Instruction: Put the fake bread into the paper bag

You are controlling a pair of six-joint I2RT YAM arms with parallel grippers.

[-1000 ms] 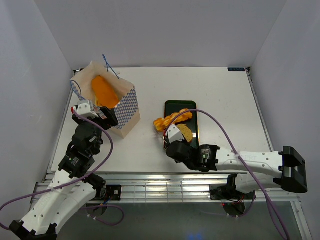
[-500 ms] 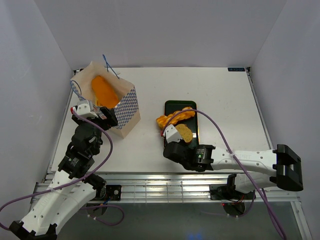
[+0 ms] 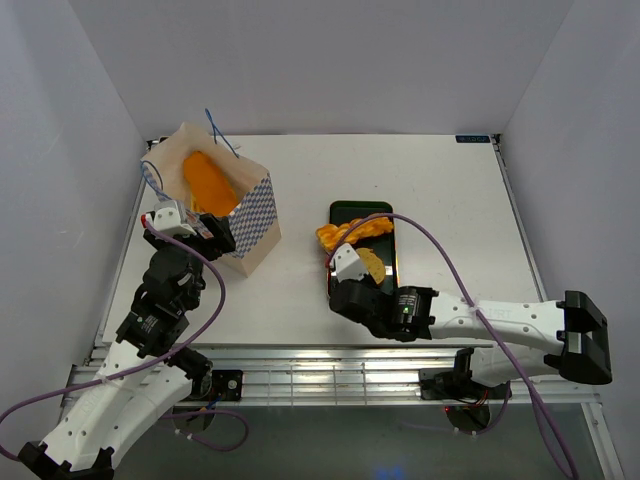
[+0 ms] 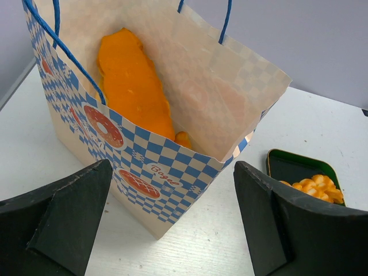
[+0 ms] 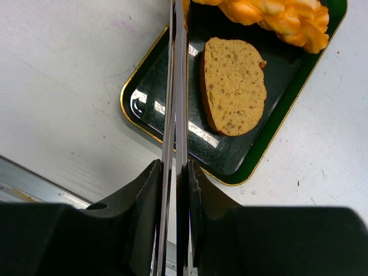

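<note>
White tabletop (image 3: 450, 200) below, the right gripper (image 5: 175, 172) pinches slim silver metal tongs (image 5: 175, 86) shut at one end of the golden braided plastic twist (image 5: 276, 17), which may slip free; the left gripper (image 4: 171, 190) has its jaws spread.

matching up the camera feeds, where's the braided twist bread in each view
Top external: the braided twist lies mid-picture across the far part of the black tray, overhanging its left edge.
Left wrist: lower right corner, in the tray.
Right wrist: top edge, right of centre, cropped.
Shared landmark: the black tray.
</note>
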